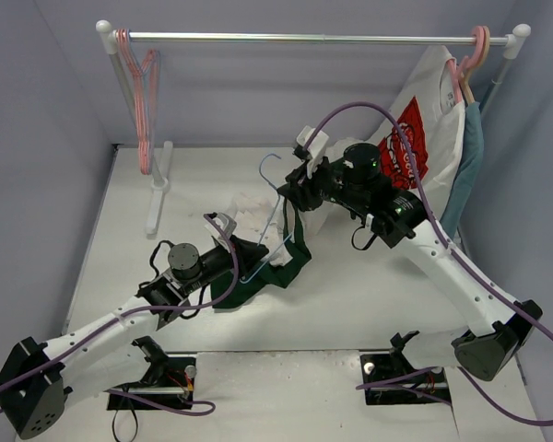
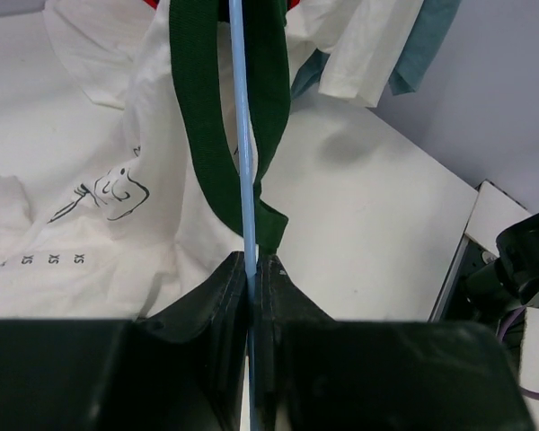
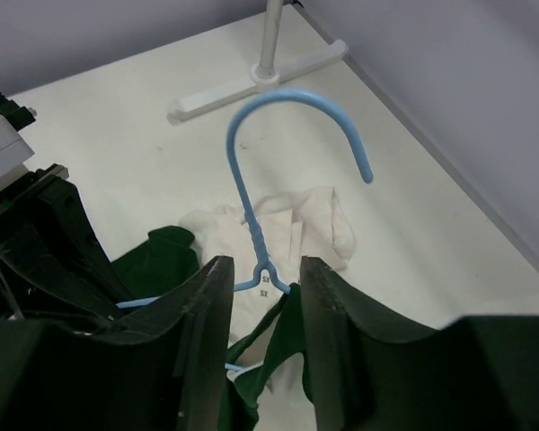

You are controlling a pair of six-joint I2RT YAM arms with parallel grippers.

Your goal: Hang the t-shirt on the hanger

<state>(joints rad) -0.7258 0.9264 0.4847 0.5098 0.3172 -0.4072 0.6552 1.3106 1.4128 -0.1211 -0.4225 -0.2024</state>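
The light-blue wire hanger (image 1: 278, 208) stands tilted over the table with its hook up. My left gripper (image 1: 242, 256) is shut on its lower wire; in the left wrist view the fingers (image 2: 251, 265) pinch the blue wire (image 2: 242, 135). The dark green t-shirt (image 1: 290, 262) hangs from the hanger, and its collar band (image 2: 193, 99) loops around the wire. My right gripper (image 1: 293, 195) is open just below the hook. In the right wrist view its jaws (image 3: 262, 274) straddle the hanger neck (image 3: 248, 211), and green cloth (image 3: 287, 346) touches the right finger.
A printed white garment (image 1: 252, 207) lies crumpled on the table under the hanger. A rack rail (image 1: 313, 39) spans the back, with pink hangers (image 1: 144, 92) at the left. A white t-shirt with a red logo (image 1: 424, 129) and a teal garment (image 1: 470, 157) hang at the right.
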